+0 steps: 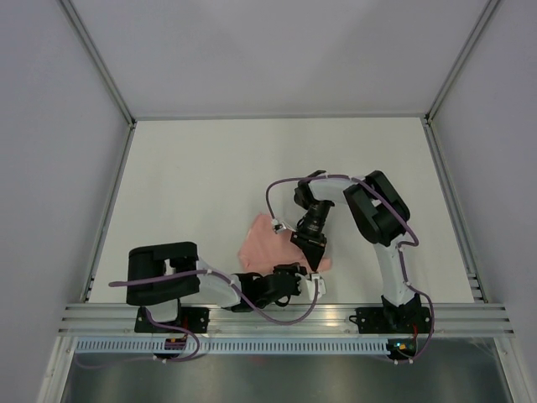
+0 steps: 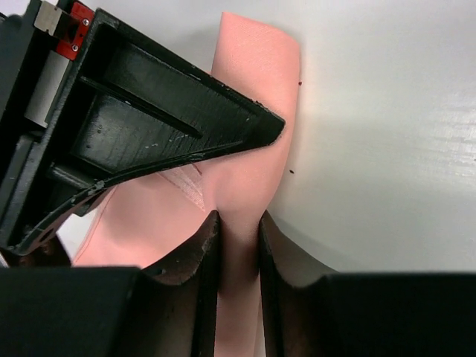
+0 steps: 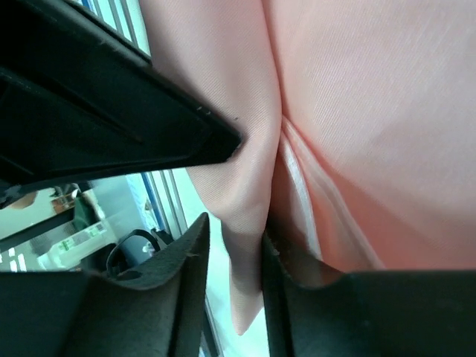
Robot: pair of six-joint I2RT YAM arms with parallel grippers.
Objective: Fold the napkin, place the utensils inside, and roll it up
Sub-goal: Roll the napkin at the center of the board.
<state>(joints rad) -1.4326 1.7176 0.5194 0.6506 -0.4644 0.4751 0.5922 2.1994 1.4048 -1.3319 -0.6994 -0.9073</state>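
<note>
Black fingertips [image 2: 202,256] of the left gripper [image 2: 238,219] pinch a raised ridge of the thin, salmon-pink cloth napkin [image 2: 256,89]. The fold fills the gap between them, so I judge this a firm grasp, taken to lift or turn that edge. On the right gripper [image 3: 234,229], a second pleat of the same cloth runs between the fingers [image 3: 186,256] with a sliver of daylight beside it lower down, so I cannot tell whether they clamp it or merely flank it. Both grippers crowd the napkin's right edge, probably so one can steady the cloth while the other shifts it. Outward from them, most of the napkin lies spread fairly flat on the white matte table [image 1: 210,168]. No small black-handled fork shows on or beside the napkin; it may be hidden inside.
</note>
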